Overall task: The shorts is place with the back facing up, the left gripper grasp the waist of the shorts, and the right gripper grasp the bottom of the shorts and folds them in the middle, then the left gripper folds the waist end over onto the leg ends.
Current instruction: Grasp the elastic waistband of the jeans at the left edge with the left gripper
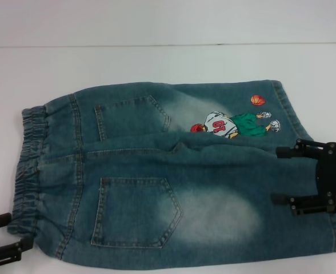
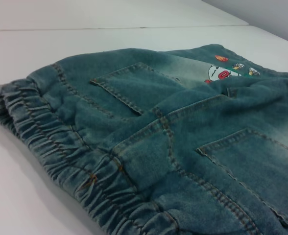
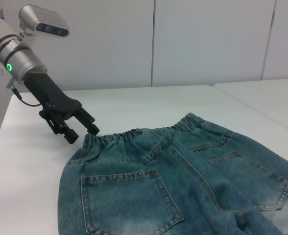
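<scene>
At the lower left of the head view, the left gripper (image 1: 8, 234) sits just beside the near corner of the waist of the shorts (image 1: 28, 165), its fingers apart and holding nothing. The shorts (image 1: 174, 182) lie flat, back up, across the middle of the white table (image 1: 156, 63), pockets showing. At the right edge, the right gripper (image 1: 283, 175) hangs over the bottom of the shorts (image 1: 322, 222), fingers spread wide.
</scene>
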Robot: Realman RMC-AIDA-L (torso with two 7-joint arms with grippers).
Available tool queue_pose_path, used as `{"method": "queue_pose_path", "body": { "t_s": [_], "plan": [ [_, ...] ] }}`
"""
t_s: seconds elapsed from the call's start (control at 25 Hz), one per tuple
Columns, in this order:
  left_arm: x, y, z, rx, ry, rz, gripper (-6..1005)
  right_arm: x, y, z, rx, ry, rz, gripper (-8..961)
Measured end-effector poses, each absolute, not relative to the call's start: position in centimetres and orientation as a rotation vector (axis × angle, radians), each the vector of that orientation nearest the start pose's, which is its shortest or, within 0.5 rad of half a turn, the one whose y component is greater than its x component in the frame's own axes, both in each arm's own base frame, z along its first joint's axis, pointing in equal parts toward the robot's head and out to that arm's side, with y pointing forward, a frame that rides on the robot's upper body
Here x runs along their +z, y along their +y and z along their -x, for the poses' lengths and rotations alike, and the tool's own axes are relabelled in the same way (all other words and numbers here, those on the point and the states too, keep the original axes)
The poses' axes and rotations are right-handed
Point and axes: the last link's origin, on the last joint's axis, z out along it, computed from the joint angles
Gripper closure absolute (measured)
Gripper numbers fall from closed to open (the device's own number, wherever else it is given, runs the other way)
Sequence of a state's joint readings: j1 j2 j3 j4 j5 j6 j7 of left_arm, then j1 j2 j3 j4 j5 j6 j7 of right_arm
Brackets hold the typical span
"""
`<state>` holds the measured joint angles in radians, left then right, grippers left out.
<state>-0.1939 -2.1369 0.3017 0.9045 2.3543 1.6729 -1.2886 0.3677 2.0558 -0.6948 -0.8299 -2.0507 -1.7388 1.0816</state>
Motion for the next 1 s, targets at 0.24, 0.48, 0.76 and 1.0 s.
{"method": "queue_pose_path", "body": {
  "t_s": [0.24,0.48,0.76,1.0],
  "plan": [
    [4.3,20.4,38.6,-0.336,-0.956,2.443,146,3.2,28.1,-29.5,0.538,0.177,2.808,27],
    [4.3,20.6,38.6,-0.328,-0.954,2.438,269,3.2,28.1,-29.5,0.538,0.177,2.808,27],
    [4.1,21.0,38.6,-0.312,-0.956,2.443,396,3.2,28.0,-29.5,0.54,0.181,2.807,27],
    [3.4,21.5,38.3,-0.278,-0.961,2.475,445,3.2,28.0,-29.5,0.548,0.181,2.807,27]
  ]
}}
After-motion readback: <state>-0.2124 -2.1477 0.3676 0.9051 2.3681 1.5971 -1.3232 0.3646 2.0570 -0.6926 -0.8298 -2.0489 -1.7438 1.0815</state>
